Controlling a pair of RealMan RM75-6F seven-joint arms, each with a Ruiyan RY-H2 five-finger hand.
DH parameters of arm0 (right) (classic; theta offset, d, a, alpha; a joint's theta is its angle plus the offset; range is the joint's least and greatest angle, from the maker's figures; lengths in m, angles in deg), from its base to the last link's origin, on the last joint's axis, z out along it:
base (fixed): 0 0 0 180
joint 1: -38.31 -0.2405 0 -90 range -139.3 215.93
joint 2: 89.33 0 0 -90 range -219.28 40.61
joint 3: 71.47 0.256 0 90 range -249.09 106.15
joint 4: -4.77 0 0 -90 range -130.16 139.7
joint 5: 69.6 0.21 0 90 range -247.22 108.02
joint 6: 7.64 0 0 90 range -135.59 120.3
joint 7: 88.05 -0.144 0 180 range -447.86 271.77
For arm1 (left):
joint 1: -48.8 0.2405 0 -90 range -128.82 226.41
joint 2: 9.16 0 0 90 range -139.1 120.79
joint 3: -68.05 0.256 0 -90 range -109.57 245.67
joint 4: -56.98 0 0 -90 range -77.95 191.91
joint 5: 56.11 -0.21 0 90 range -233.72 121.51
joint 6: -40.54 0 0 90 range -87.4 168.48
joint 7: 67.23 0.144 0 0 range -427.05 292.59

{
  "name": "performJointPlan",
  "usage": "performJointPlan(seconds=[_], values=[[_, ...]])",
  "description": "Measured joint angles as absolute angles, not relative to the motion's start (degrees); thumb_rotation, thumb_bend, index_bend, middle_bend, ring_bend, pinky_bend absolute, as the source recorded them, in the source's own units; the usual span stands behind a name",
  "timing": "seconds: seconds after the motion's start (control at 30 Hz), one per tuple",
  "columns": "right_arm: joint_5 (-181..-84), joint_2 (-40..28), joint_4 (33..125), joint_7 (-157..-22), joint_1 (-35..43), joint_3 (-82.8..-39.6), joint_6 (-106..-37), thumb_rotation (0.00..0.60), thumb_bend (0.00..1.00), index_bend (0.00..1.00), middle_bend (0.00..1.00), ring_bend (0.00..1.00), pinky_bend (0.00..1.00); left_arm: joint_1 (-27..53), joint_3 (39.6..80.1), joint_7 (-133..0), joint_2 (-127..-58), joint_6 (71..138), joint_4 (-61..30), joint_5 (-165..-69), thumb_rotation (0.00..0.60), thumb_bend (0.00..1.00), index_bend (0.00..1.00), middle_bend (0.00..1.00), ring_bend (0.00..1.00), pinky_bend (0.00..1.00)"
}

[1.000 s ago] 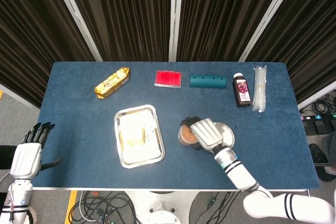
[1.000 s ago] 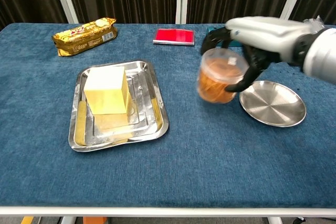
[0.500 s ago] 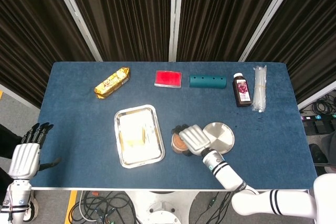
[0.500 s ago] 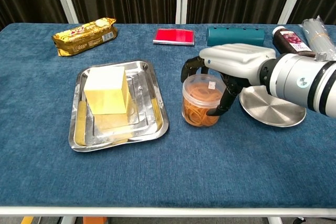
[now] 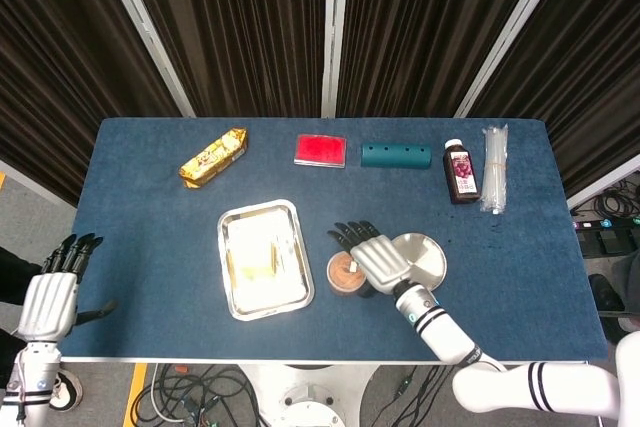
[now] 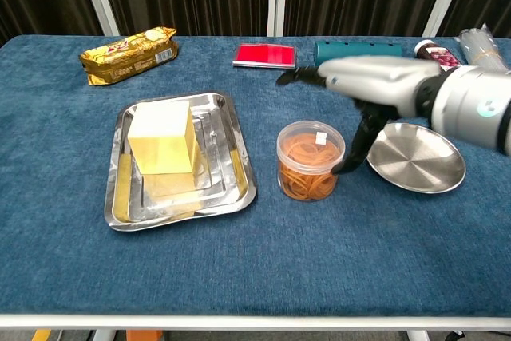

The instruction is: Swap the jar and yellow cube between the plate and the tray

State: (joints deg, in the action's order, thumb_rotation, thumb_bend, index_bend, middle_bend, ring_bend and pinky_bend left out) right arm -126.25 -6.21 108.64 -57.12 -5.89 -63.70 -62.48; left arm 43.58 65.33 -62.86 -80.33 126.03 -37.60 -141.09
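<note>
A clear jar (image 5: 345, 273) (image 6: 310, 160) of orange rubber bands stands upright on the blue cloth between the steel tray (image 5: 232, 297) (image 6: 243, 189) and the round steel plate (image 5: 428, 261) (image 6: 415, 157). The yellow cube (image 5: 255, 252) (image 6: 162, 136) rests in the tray. My right hand (image 5: 375, 255) (image 6: 371, 85) hovers over the jar with its fingers spread and holds nothing; its thumb hangs close by the jar's right side. The plate holds nothing. My left hand (image 5: 50, 297) is open, off the table's left front corner.
Along the far edge lie a gold snack pack (image 5: 213, 157) (image 6: 128, 53), a red box (image 5: 320, 150), a teal case (image 5: 396, 155), a dark bottle (image 5: 461, 171) and a clear plastic pack (image 5: 494, 168).
My right hand carried the jar off the plate, set it down on the cloth beside the tray, then spread its fingers and lifted off it. The left hand stayed put.
</note>
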Motion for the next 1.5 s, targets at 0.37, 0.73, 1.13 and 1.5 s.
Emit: performJointPlan(seconds=[0.37,0.73,1.13,1.5], values=[[-134.2,-19.0,111.2,-72.9,6.7,-63.8,-77.9,0.6,0.01,0.0,0.0,0.0,0.03,36.2,64.0,-63.7,-81.9,118.2,-42.2,-144.6,0.6,0.0,0.12,0.1,0.03,0.15],[-136.4,-26.4,105.0,-89.3,15.2,-62.5,-81.8,0.6,0.01,0.0,0.0,0.0,0.03,26.1,60.4,-62.9,-90.2,105.1,-43.8,-139.1,0.6,0.0,0.07,0.05,0.0,0.1],[-137.7,-27.1,102.3,-92.5,16.5,-61.1,-79.8,0.6,0.01,0.0,0.0,0.0,0.03,19.4,58.8,-59.9,-96.2,98.0,-39.1,-132.3,0.6,0.0,0.07,0.03,0.0,0.09],[-138.2,-26.6,100.7,-94.8,18.2,-60.8,-80.0,0.6,0.04,0.0,0.0,0.0,0.02,15.5,58.7,-60.7,-102.1,95.6,-27.8,-131.9,0.6,0.13,0.1,0.2,0.11,0.25]])
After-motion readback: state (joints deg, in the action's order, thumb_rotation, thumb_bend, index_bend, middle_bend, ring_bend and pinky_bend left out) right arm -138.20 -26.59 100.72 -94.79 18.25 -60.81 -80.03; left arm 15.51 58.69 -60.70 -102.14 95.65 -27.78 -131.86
